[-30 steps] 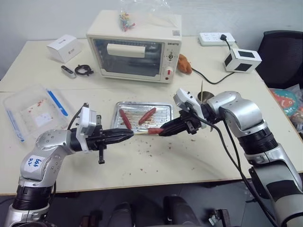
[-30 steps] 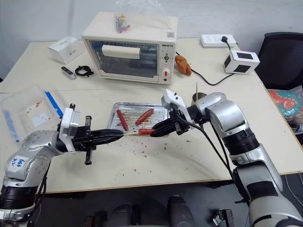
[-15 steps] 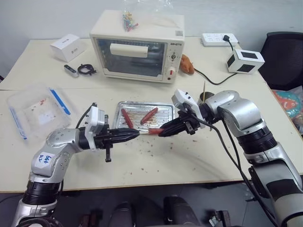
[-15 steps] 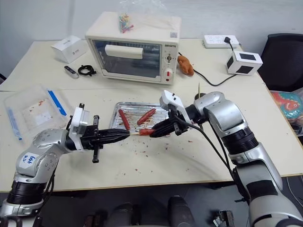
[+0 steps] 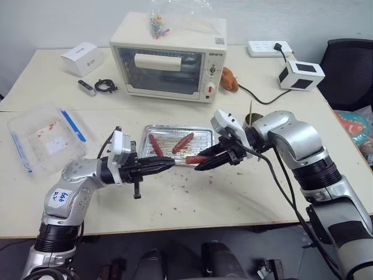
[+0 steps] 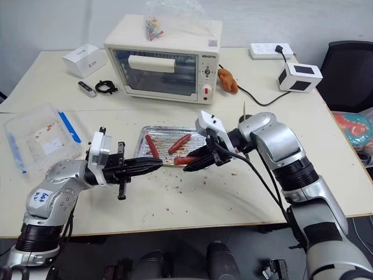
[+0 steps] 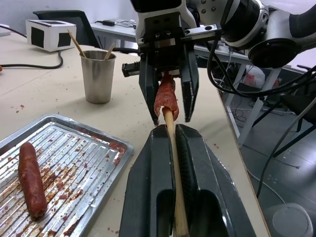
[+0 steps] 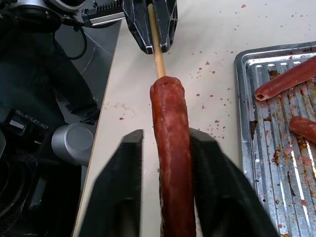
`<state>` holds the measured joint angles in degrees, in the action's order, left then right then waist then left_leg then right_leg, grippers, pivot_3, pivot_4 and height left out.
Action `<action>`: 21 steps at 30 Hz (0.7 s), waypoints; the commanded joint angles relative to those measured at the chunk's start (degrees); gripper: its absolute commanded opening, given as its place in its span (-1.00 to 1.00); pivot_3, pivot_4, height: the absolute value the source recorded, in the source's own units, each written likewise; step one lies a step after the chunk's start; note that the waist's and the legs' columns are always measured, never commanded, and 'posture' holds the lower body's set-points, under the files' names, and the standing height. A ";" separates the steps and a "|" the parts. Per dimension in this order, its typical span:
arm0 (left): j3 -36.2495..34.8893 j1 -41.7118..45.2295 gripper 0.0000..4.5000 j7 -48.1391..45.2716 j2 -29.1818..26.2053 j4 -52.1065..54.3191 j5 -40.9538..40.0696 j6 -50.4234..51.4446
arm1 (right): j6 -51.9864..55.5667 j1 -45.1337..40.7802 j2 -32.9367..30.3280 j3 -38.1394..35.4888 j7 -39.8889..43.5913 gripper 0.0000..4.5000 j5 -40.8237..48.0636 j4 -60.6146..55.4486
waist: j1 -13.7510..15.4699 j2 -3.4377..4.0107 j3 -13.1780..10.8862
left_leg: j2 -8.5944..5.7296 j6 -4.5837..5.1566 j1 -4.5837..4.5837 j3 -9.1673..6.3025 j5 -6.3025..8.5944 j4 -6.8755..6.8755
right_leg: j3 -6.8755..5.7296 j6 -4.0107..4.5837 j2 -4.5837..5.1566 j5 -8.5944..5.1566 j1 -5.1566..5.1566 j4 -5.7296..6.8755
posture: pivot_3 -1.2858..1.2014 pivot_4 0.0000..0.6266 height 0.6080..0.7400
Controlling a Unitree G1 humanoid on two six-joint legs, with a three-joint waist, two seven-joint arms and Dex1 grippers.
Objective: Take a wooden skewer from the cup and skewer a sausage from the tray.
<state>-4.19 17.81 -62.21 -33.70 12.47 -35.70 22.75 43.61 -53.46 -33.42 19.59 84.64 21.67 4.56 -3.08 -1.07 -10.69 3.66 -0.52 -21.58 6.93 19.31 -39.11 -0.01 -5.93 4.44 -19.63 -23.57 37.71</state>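
My left gripper (image 5: 169,165) is shut on the wooden skewer (image 7: 170,128), held level and pointing right. A red-brown sausage (image 5: 195,159) is stuck on the skewer's tip, just in front of the tray (image 5: 201,137). My right gripper (image 5: 201,165) is open, one finger on each side of that sausage, with small gaps showing in both wrist views. Two more sausages (image 5: 154,144) (image 5: 182,142) lie in the tray. The metal cup (image 7: 98,74), with sticks in it, stands behind my right arm.
A toaster oven (image 5: 169,55) stands behind the tray. A clear plastic box (image 5: 44,137) lies at the left. A white cube box (image 5: 300,74), a power strip (image 5: 265,46) and a cable sit at the back right. Crumbs dot the table in front of the tray.
My right gripper has opened off the sausage, which stays on the skewer. The left gripper keeps its hold on the skewer.
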 commanded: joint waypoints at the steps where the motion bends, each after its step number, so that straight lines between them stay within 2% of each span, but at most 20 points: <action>1: -2.31 -1.08 -1.00 -0.35 -0.47 0.19 -0.53 -1.97 | -3.18 -1.98 -0.25 -2.74 -0.35 0.11 0.52 -0.38 | -0.02 0.00 0.00 | 0.00 0.00 0.00 0.00 0.00 0.00 | 0.00 0.00 0.00 0.00 0.00 0.00 | 0.03 -0.52 1.00; 7: -3.68 -3.69 -1.00 0.07 -0.65 -0.01 -0.05 -3.73 | -5.67 -2.51 -1.79 -4.72 1.33 0.97 1.37 0.92 | -0.02 0.00 0.00 | 0.00 0.00 0.00 0.00 0.00 0.00 | -0.01 0.00 0.01 0.00 0.00 0.00 | 0.03 -0.52 1.00; 11: -7.28 -6.85 -1.00 1.59 -0.81 0.60 -0.83 -4.92 | -10.11 0.40 -3.66 -10.63 3.86 0.99 5.37 -1.10 | 0.13 0.00 0.00 | 0.00 0.01 -0.01 0.00 0.01 0.01 | -0.01 0.00 0.03 0.00 0.01 -0.04 | 0.03 -0.52 1.00; 15: -15.25 -12.25 -1.00 5.03 -0.45 2.32 -4.07 -4.81 | -18.17 7.68 -2.43 -20.11 -4.35 0.99 6.30 -3.99 | 0.16 -0.02 0.01 | 0.02 0.01 -0.01 -0.05 0.01 0.02 | -0.04 0.00 0.03 0.00 0.05 -0.08 | 0.03 -0.52 1.00; 18: -20.88 -15.45 -1.00 8.91 0.40 2.96 -5.59 -5.02 | -21.36 11.25 -0.31 -26.14 -4.57 0.99 12.02 -6.50 | 0.02 -0.01 0.01 | 0.02 0.01 0.00 -0.04 0.01 0.04 | -0.01 0.00 0.06 0.00 0.04 -0.08 | 0.03 -0.52 1.00; 21: -26.58 -16.55 -1.00 14.74 1.95 1.75 -5.19 -7.07 | -26.65 17.97 -0.28 -29.36 -7.09 0.99 11.40 -10.38 | 0.09 -0.01 0.01 | 0.02 0.01 0.04 -0.03 0.01 0.05 | 0.01 0.00 0.04 0.00 0.04 -0.08 | 0.03 -0.52 1.00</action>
<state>-26.72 1.56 -50.59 -32.12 13.11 -39.83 17.61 20.27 -37.17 -33.86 -6.89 79.13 31.90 -2.50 -2.99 -1.08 -10.68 3.70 -0.51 -21.52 6.89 19.31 -39.06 0.00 -5.93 4.47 -19.63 -23.49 37.61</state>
